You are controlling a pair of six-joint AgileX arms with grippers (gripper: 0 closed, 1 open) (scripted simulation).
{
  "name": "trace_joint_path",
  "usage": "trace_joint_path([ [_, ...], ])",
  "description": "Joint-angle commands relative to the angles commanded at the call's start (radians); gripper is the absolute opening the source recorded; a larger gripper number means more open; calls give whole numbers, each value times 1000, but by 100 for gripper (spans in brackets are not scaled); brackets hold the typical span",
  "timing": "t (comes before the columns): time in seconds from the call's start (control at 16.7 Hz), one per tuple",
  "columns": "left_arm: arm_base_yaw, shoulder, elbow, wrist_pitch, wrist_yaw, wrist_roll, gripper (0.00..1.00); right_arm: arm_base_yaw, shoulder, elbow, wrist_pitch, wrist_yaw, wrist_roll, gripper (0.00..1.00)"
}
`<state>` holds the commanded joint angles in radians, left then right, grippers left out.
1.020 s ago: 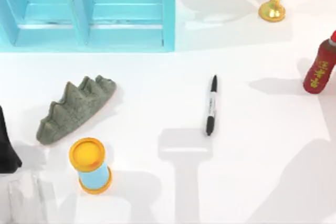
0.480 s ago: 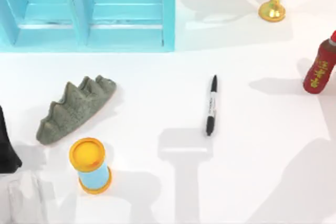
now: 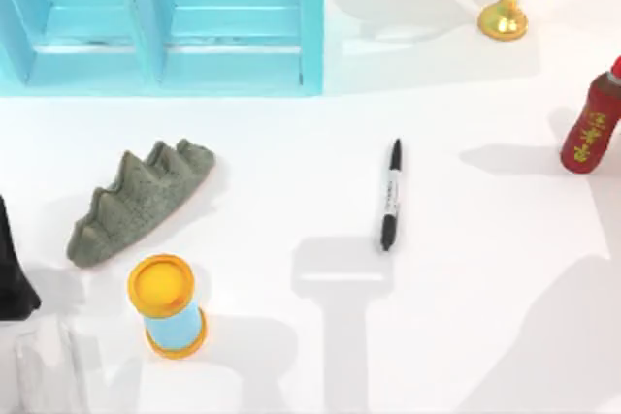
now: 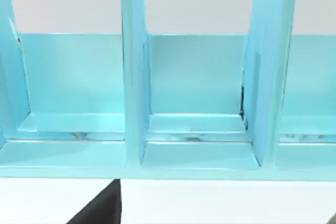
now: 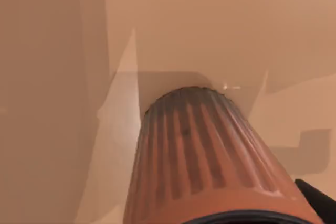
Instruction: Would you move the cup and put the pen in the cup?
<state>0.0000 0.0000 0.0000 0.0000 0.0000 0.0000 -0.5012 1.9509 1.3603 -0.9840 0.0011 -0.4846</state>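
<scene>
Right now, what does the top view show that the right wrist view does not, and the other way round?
Top view alone: the pen lying flat mid-table, a blue shelf, a grey ridged lump, a blue cylinder with yellow ends, a gold trophy and a red bottle. Right wrist view alone: the ribbed cup, very close to the camera. Shared: the table.

bright, even light; soft grey shadows on the white table; right wrist view warm-tinted.
</scene>
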Motion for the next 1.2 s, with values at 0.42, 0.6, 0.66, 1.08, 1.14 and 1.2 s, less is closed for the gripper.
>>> trace_joint_path([
  [0.42,0,0,0,0,0,0,100,0,0,0,0,0,0,0],
  [0.6,0,0,0,0,0,0,100,15,-6,15,-16,-1,14,0],
  [0.66,0,0,0,0,0,0,100,36,-14,35,-39,-1,34,0],
  [1.08,0,0,0,0,0,0,100,318,-136,260,-427,-3,313,0],
  [1.14,0,0,0,0,0,0,100,357,-158,288,-471,-3,354,0],
  [1.2,0,0,0,0,0,0,100,388,-177,312,-505,-3,386,0],
])
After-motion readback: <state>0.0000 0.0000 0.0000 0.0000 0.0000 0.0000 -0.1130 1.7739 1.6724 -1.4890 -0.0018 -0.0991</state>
